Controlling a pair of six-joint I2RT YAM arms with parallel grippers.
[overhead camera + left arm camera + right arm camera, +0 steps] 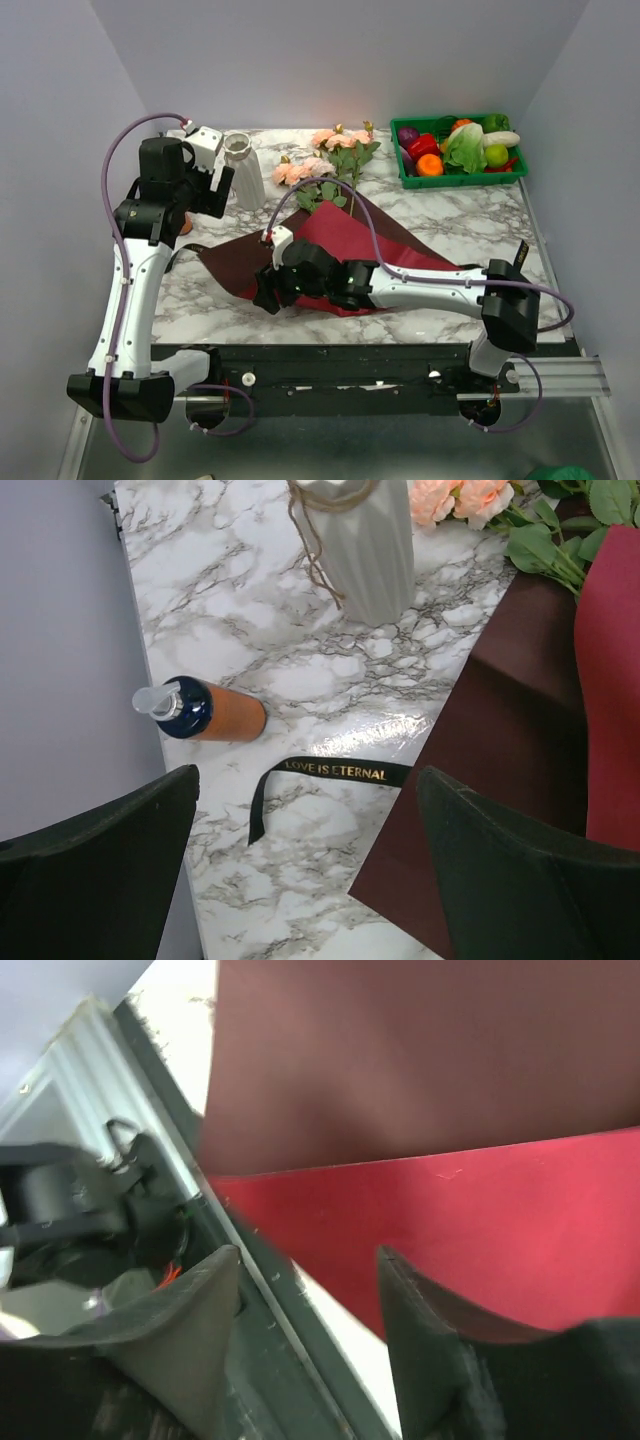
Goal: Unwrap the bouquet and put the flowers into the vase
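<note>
Dark red wrapping paper [400,250] lies spread open on the bench [470,215]. The flowers [310,170] lie at its far edge, stems running nearward, heads beside the vase [243,172]. The left pincer [215,188], jaws apart, is farther back; the right pincer [266,298], also apart, is over the paper's near corner.

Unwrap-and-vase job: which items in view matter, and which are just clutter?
Job:
- flowers, lying on the table
- vase, upright beside them
- dark red wrapping paper, already spread open
- black ribbon, untied, flat on the table

Lying about:
- orange bottle, upright near the left edge
- green crate of vegetables, far right corner
</note>
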